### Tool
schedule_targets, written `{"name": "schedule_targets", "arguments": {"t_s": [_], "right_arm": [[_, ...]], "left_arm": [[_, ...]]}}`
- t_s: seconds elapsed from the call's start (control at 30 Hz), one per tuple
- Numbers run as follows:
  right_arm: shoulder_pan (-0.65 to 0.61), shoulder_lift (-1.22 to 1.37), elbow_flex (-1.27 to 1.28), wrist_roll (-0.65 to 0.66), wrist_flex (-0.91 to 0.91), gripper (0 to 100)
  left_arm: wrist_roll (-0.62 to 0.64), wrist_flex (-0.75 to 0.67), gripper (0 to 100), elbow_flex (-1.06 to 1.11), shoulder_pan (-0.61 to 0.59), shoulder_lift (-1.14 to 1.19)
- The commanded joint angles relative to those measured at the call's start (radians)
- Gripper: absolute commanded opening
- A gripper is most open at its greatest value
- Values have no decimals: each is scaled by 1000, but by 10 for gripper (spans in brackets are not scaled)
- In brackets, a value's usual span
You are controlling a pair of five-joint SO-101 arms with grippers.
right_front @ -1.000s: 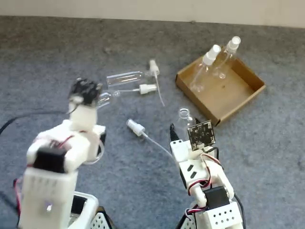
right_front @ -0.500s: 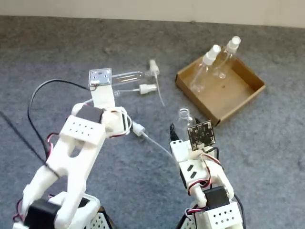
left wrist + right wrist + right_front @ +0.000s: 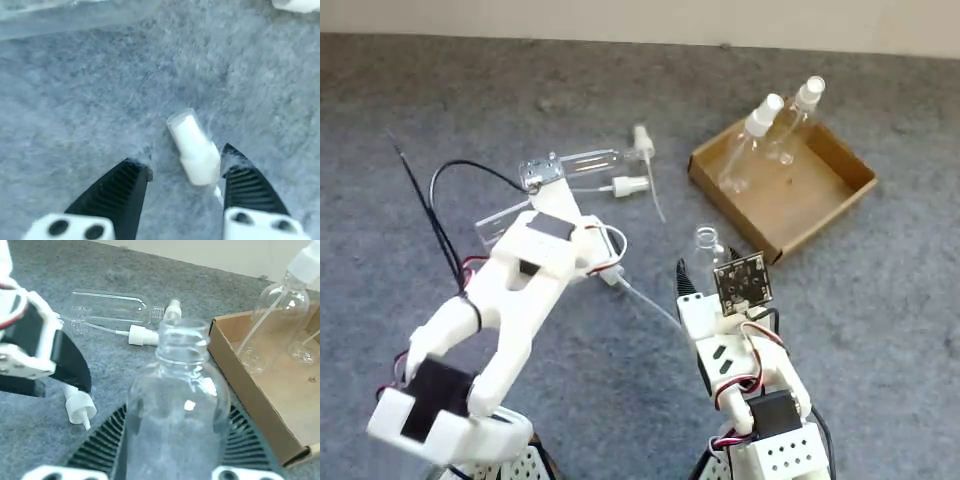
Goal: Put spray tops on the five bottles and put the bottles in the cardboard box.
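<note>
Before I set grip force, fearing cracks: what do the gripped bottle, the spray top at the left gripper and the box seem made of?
Bottle: clear, glossy plastic or glass; carpet shows through. Spray top: white, matte, probably plastic. Box: dull brown cardboard.

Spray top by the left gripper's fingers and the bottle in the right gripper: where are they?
White plastic spray top (image 3: 194, 150): left wrist view, its body.
Clear round uncapped bottle (image 3: 177, 390): right wrist view, its shoulder.
</note>
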Motion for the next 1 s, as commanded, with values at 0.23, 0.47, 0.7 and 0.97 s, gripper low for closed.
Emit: {"name": "schedule_targets", "arguments": {"t_s": [0.23,0.47,0.7,0.97], "right_arm": [[10,-18,44,-3,-25,159],[10,-18,44,-3,-25,159],[10,-18,44,-3,-25,159],[10,-18,44,-3,-25,159]], "left_arm": [[29,-20,196,-209,27,234],[29,-20,145,-239,27,298],[21,-21,17,-240,19,298],[-143,-15,17,-283,-30,295]]}}
